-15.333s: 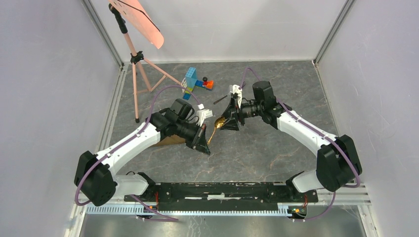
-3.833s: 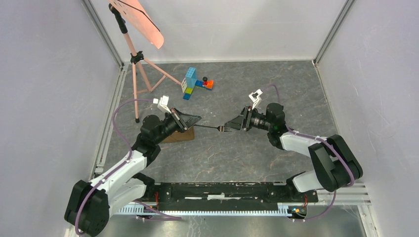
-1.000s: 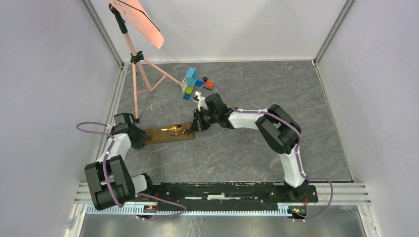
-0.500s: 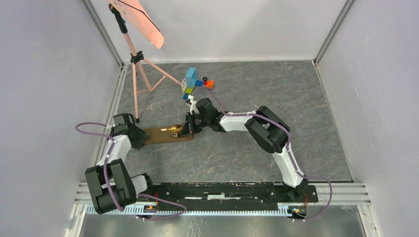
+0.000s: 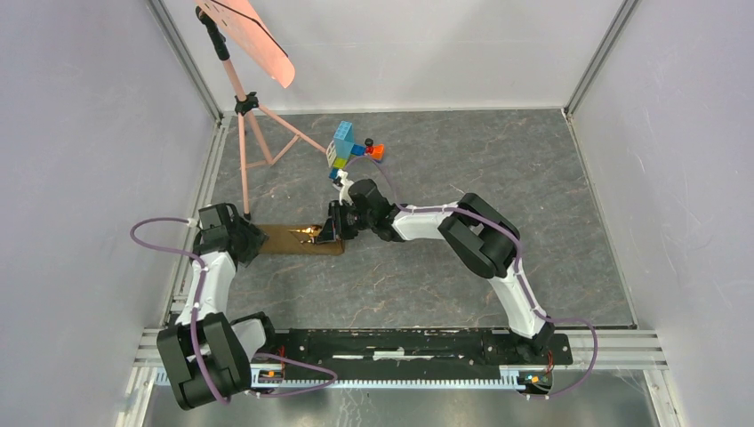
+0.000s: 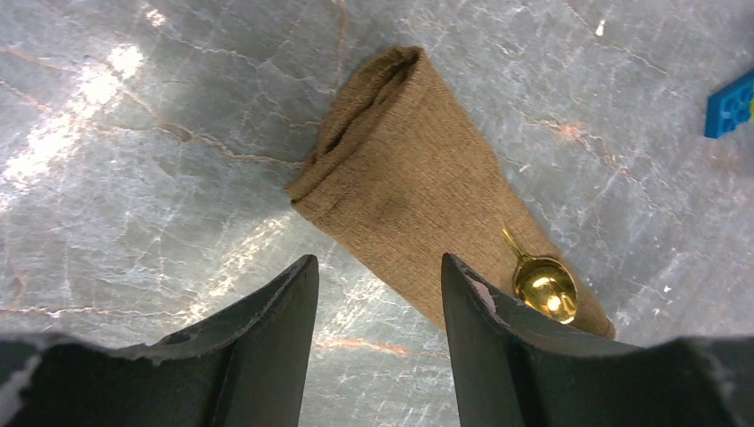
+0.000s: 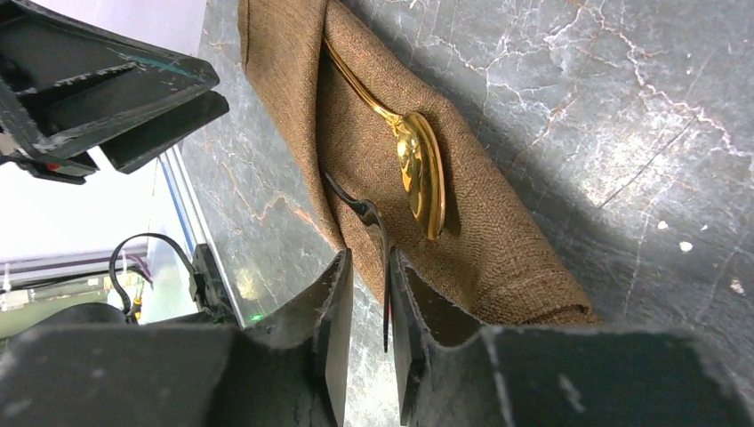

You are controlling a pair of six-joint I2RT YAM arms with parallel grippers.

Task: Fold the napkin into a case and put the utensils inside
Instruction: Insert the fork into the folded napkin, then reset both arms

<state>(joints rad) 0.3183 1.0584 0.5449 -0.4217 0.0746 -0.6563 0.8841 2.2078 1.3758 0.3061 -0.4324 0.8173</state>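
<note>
at the left, the left gripper (image 6: pixel 378 267) hangs with its jaws wide apart and nothing between them, by the left end of the folded brown napkin (image 6: pixel 405 169). the napkin lies flat on the marble table (image 6: pixel 133 133). the gold spoon (image 7: pixel 420 173) has its handle tucked into the napkin's fold, with the bowl outside. at the right end, the right gripper (image 7: pixel 366 267) has its jaws narrowly parted around the thin dark fork (image 7: pixel 364 213), whose far end slips into the same fold.
</note>
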